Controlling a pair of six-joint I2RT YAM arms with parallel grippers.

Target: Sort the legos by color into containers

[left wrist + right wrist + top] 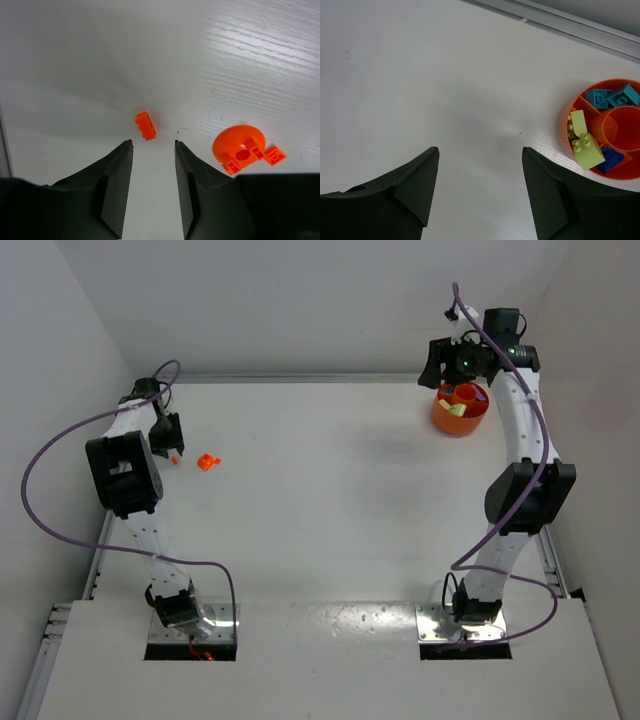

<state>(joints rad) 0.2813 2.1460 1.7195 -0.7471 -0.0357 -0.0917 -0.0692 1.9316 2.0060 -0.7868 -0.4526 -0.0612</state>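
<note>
One orange bowl (563, 135) holds at least six bricks that can be seen: two teal-blue bricks (598, 98) at its 12 o'clock, two yellow-green bricks (587, 150) around its 9 o'clock, one dark blue brick (610, 158) at its 6 o'clock, and one purple brick at its right side in the top external view. Loose on the table (75, 60) are one small orange brick (145, 125) and, at about its 3 o'clock in the left wrist view, one round orange disc (235, 140) with what look like three small orange pieces (274, 155) joined to it, though that count is unsure. There are two grippers, the left gripper (153, 145) and the right gripper (480, 150).
</note>
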